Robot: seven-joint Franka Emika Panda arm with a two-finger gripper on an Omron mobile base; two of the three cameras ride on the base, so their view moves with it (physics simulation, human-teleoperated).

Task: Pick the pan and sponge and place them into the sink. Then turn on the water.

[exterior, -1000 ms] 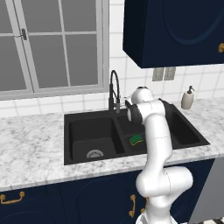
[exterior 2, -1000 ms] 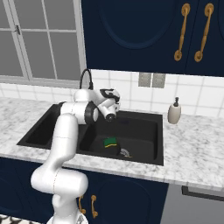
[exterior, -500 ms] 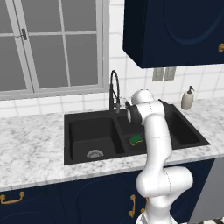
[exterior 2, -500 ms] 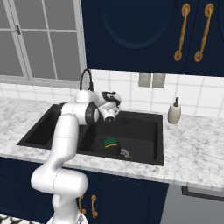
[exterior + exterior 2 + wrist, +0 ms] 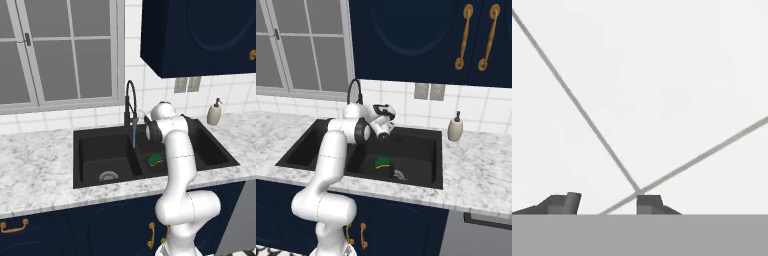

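I see the green-and-yellow rectangular sponge [image 5: 156, 159] lying in the black double-basin sink [image 5: 215, 159], pan probably beneath it. Beyond, a thin pale-blue water stream [image 5: 134, 135] runs. My hand [image 5: 604, 204] grips nothing, fingers partly apart.

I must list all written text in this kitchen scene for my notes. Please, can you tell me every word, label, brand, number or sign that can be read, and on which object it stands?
There is none to read.
Soap dispenser: plain, no label.
Upper cabinets: plain dark blue doors, no writing.
Wall outlets: blank plates.
Sponge and sink: no marks.
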